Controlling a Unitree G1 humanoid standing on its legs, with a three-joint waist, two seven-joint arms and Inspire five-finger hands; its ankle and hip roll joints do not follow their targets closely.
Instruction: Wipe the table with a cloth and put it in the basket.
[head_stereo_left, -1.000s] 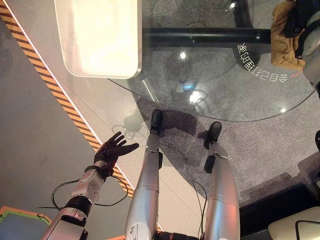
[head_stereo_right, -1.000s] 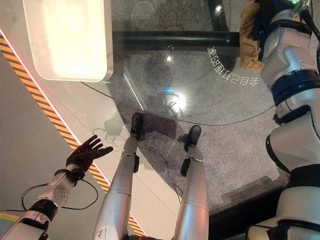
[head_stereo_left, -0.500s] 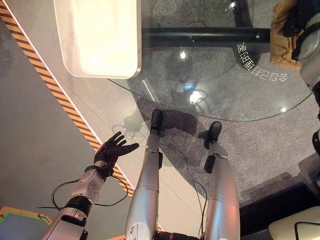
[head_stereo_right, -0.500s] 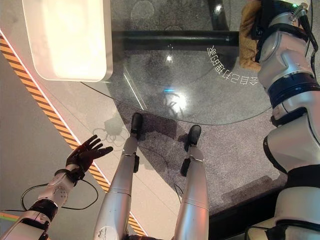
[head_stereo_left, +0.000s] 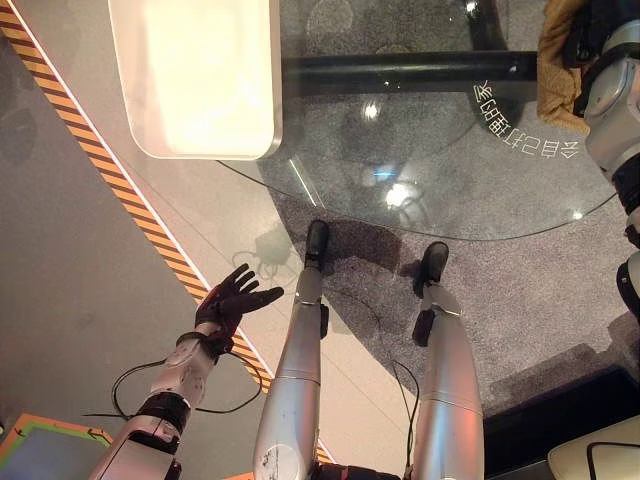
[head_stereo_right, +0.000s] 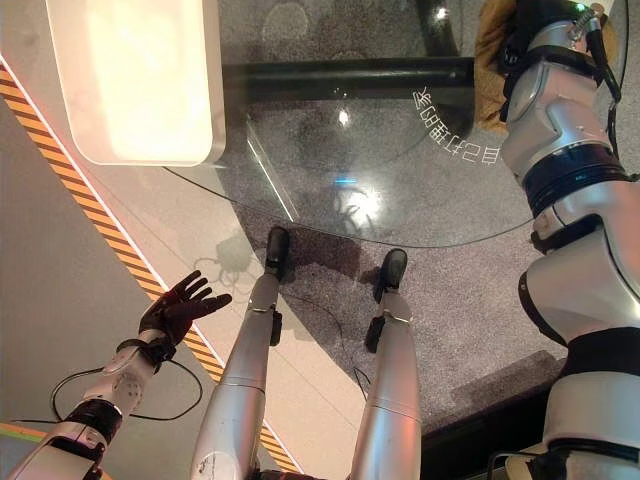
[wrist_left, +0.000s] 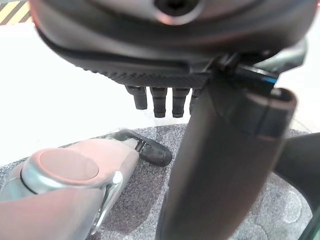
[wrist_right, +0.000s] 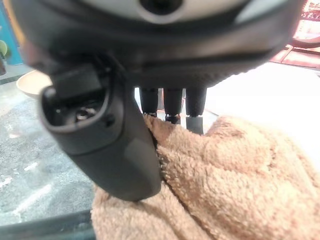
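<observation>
The left hand (head_stereo_left: 232, 300) hangs low beside the body, off the desk's near edge and over the floor by the striped floor tape (head_stereo_left: 130, 200); its fingers are spread and relaxed, with nothing in them. It looks idle.

Further along, a white tray-like object (head_stereo_left: 195, 70) lies at the desk's far left edge, partly over the rim. Whether this is the basket the task names I cannot tell; it reads as flat and shallow from above.

The glass desk (head_stereo_left: 450, 180) is round and see-through, with a dark bar beneath it and pale lettering near its right side.

At the desk's far right edge is the tan cloth (wrist_right: 240, 175), a fluffy towel bunched on the glass. The right hand (wrist_right: 172, 107) is on it: in the right wrist view the fingertips rest on top of the pile and the fingers are still spread, so I judge it not yet closed on the cloth.

The step in hand looks like grasping the cloth, with the hand still open over it. Next calls for sweeping it across the desk toward the left while keeping the grip, then carrying it to the basket.
</observation>
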